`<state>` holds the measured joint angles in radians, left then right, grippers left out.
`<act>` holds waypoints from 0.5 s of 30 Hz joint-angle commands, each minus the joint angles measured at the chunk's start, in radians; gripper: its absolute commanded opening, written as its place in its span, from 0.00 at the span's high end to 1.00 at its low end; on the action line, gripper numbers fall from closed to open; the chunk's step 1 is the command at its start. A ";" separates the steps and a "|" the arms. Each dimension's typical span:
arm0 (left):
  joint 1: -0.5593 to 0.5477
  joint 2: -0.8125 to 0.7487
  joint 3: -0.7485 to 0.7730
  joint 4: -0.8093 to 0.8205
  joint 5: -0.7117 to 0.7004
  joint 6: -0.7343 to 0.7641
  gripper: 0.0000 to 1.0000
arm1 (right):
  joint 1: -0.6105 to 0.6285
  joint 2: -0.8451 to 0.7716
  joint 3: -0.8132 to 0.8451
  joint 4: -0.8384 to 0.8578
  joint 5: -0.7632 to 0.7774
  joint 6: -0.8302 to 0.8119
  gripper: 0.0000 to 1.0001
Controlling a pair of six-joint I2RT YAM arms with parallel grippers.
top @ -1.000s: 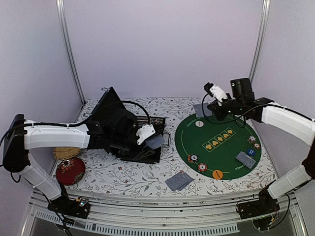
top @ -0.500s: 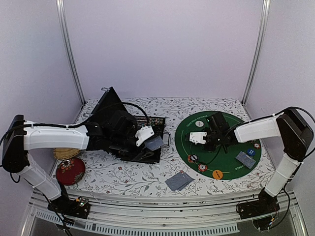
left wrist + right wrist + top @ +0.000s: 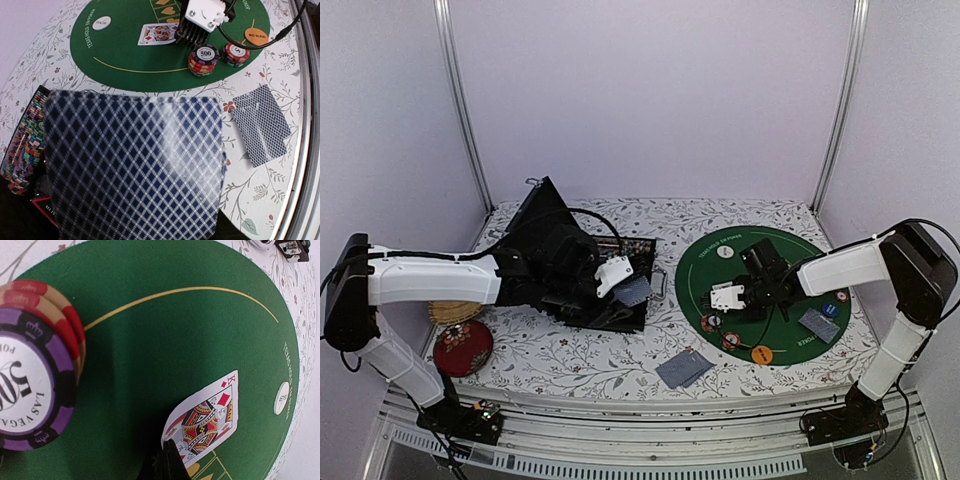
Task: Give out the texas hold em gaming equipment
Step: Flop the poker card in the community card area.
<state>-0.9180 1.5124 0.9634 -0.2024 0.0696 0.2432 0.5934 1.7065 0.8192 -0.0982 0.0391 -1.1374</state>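
Observation:
My left gripper point(image 3: 632, 290) hovers over the open black case point(image 3: 555, 265), part open around a deck of blue-diamond-backed cards point(image 3: 135, 165) that fills the left wrist view and hides the fingers. My right gripper point(image 3: 738, 300) is low over the green mat point(image 3: 775, 275); its shut tips point(image 3: 167, 462) pinch the near edge of a face-up king of diamonds point(image 3: 207, 420). Beside it stands a chip stack topped by a purple 500 chip point(image 3: 25, 390). Two chip stacks point(image 3: 203, 56) point(image 3: 236, 51), an orange disc point(image 3: 256, 36) and a white disc point(image 3: 102, 22) lie on the mat.
Face-down cards lie on the floral cloth point(image 3: 683, 368) and on the mat's right side point(image 3: 818, 325), next to a blue disc point(image 3: 830, 310). Rows of chips fill the case point(image 3: 25, 145). A red round cushion point(image 3: 462, 348) sits at front left.
My right arm swung from the mat's back edge down to its middle, bringing the card, now face up. It then shifted slightly nearer. The left arm has not moved.

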 commanded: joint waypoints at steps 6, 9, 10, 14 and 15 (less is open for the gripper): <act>0.011 -0.016 -0.009 0.011 -0.002 0.008 0.49 | -0.003 -0.112 -0.079 -0.021 -0.134 -0.087 0.98; 0.011 -0.015 -0.007 0.013 0.004 0.007 0.49 | -0.003 -0.126 -0.083 -0.022 -0.141 -0.098 0.98; 0.010 -0.015 -0.006 0.013 0.004 0.007 0.48 | -0.003 -0.129 -0.090 -0.015 -0.147 -0.101 0.98; 0.011 -0.015 -0.005 0.008 0.004 0.008 0.48 | -0.004 -0.105 -0.088 0.003 -0.153 -0.137 0.98; 0.012 -0.017 -0.005 0.006 0.004 0.008 0.48 | -0.006 -0.094 -0.082 0.005 -0.156 -0.141 0.98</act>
<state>-0.9180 1.5124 0.9630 -0.2024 0.0700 0.2432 0.5926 1.5982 0.7391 -0.1070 -0.0822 -1.2388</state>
